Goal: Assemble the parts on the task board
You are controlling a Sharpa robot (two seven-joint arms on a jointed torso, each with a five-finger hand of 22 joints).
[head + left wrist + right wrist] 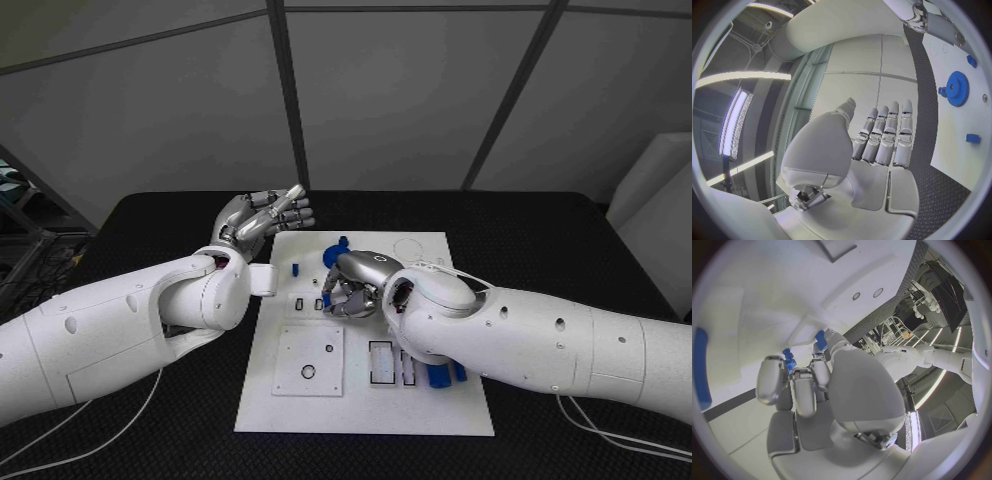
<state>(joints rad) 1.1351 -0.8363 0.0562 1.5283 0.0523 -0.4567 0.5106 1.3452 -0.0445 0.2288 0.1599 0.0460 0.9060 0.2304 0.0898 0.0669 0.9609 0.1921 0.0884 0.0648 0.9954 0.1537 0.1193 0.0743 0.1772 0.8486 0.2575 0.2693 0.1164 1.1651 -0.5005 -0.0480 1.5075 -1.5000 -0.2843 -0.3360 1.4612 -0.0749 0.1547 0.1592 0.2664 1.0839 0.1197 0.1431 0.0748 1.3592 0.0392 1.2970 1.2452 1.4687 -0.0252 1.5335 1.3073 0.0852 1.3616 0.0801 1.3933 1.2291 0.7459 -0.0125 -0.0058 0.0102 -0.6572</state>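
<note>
Task board [433, 415]: lying mid-table. Left hand [263, 217]: hovering beside the board's far-left corner, fingers spread, carrying nothing. Right hand [355, 292]: working over the board's centre, pinching a small blue part [787, 358]. Blue gear [336, 253]: sitting just beyond. Risk: thin pinch slipping, part dropping askew.

The head view looks steeply down from above onto the black table [577, 240], taking in the whole white task board [411, 400] and both arms from fairly far.

The left wrist view sits close behind the left hand [879, 145], facing along its fingers past the board's edge [954, 130] and a blue gear [957, 88].

The right wrist view sits close behind the right hand [817, 390], facing down onto the board [767, 290] at very near range.

All three views share the board.
</note>
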